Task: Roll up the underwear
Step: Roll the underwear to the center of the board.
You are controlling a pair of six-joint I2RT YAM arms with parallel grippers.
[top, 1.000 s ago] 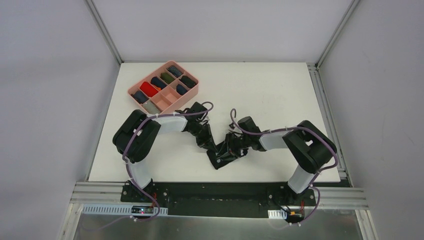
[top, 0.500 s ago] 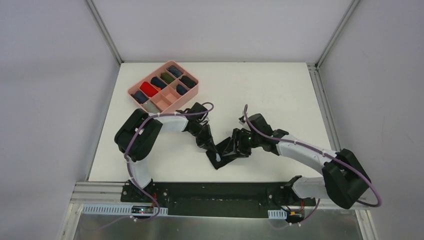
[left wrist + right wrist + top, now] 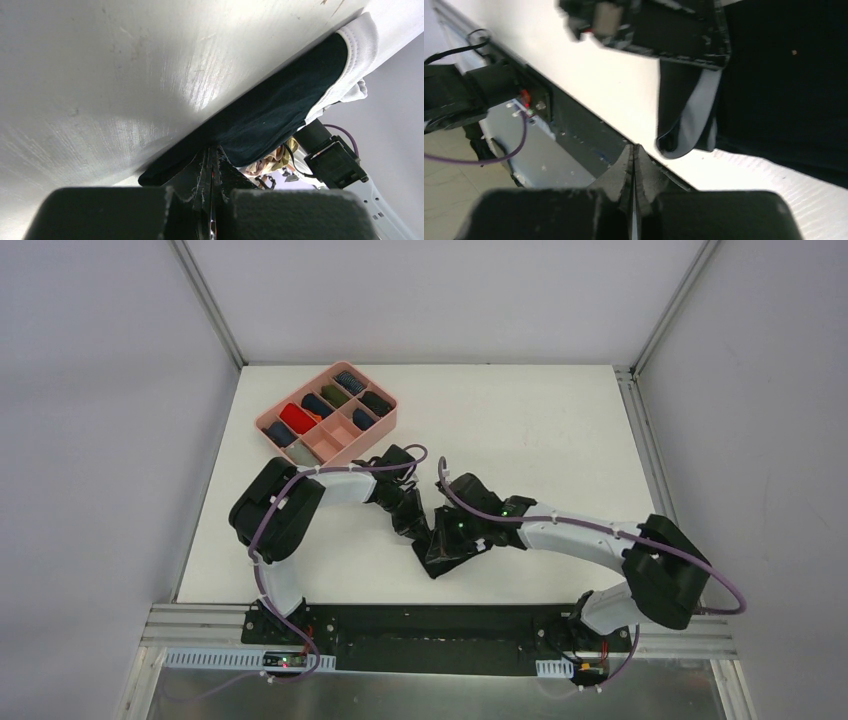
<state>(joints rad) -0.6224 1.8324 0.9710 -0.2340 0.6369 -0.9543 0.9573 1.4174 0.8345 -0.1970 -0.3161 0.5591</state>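
The black soft-cloth briefs (image 3: 438,558) (image 3: 270,115) (image 3: 784,75), edged with a white seam, lay bunched and partly folded on the white worktop (image 3: 540,430), about midway across and close to its near edge. In the left wrist view the dark cloth ran in a long band with the pale seam curling over at its far end. In the right wrist view a grey-white band showed as a folded loop at the cloth's border.

The left claw (image 3: 413,528) (image 3: 212,160) sat at the far-left side of the cloth, its fingers pressed together with the cloth's edge caught at their tips. The right claw (image 3: 452,537) (image 3: 634,150) came in just beside it from the right, fingers also closed tight, with nothing seen between them; its tips pointed toward the worktop's near edge, beside the folded loop.

A dark rail ran along that near edge, just past the briefs. Bare white surface stretched to the right and toward the far edge. The pink compartment tray (image 3: 350,443), holding red and dark rolls, stood at the far left, near the left arm and apart from the briefs.
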